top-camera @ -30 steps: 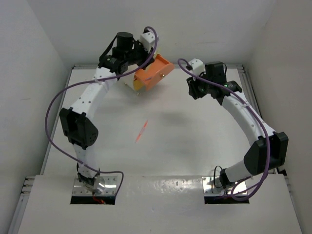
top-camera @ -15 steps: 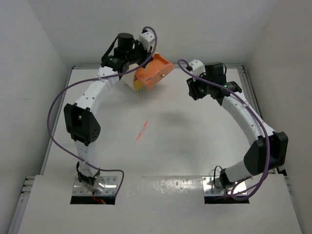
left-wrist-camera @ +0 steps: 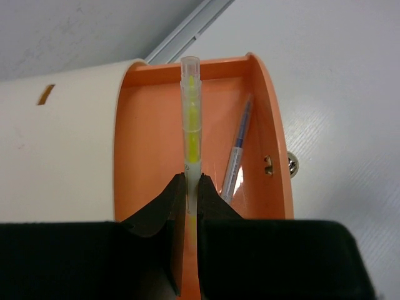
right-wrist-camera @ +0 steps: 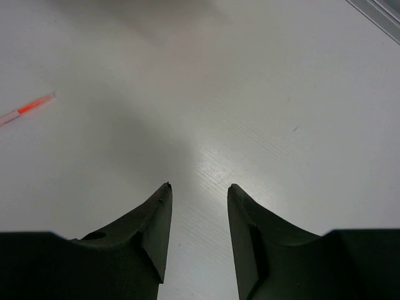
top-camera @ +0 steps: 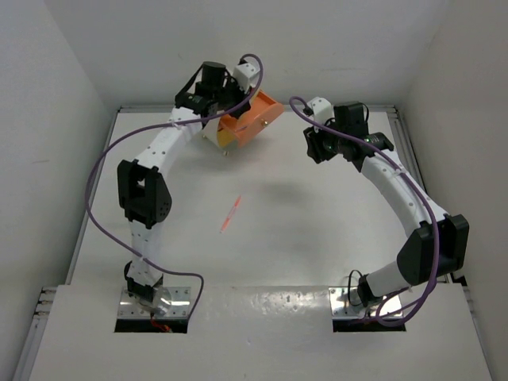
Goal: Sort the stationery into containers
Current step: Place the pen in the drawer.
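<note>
Translucent yellow pen (left-wrist-camera: pixel 192 125), glossy orange drawer (left-wrist-camera: pixel 150 144)

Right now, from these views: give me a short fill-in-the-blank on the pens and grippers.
The left gripper is ___ on the yellow pen.
The blue pen lies inside the orange ___.
The pink pen lies on the ___.
The right gripper holds ___.
Missing: shut; drawer; table; nothing.
</note>
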Controlling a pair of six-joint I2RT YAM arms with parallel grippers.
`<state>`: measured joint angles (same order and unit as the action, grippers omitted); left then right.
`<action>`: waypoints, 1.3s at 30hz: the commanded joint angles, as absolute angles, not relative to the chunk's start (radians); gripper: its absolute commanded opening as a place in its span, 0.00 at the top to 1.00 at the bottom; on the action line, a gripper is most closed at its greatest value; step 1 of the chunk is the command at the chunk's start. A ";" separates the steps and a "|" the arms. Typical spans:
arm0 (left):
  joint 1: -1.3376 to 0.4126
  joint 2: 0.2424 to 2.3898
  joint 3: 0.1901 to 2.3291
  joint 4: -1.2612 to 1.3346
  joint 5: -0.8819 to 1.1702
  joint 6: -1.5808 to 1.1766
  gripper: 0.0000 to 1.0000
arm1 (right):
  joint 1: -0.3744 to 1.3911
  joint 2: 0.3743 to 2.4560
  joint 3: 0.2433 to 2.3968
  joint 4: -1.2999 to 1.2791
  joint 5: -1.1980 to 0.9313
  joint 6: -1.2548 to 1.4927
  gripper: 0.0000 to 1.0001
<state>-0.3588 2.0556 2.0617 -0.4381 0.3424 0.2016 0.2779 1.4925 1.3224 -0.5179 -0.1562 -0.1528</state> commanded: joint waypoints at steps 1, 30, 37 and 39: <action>-0.359 2.071 2.121 -0.486 0.330 0.221 0.99 | 0.276 1.488 1.336 -0.495 -0.150 -0.150 0.59; -0.368 1.616 1.775 -0.630 0.295 0.164 0.42 | 0.275 1.476 1.318 -0.489 -0.158 -0.083 0.57; -0.419 1.411 1.313 -0.650 0.311 0.204 0.43 | 0.253 1.471 1.318 -0.486 -0.169 -0.023 0.56; -0.454 1.373 1.246 -0.615 0.278 0.189 0.43 | 0.241 1.467 1.318 -0.491 -0.170 -0.017 0.56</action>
<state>-0.4038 1.4105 1.3231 -0.6338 0.2977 0.1829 0.2588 1.4937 1.3128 -0.5171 -0.1596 -0.0574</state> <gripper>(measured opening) 0.574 0.437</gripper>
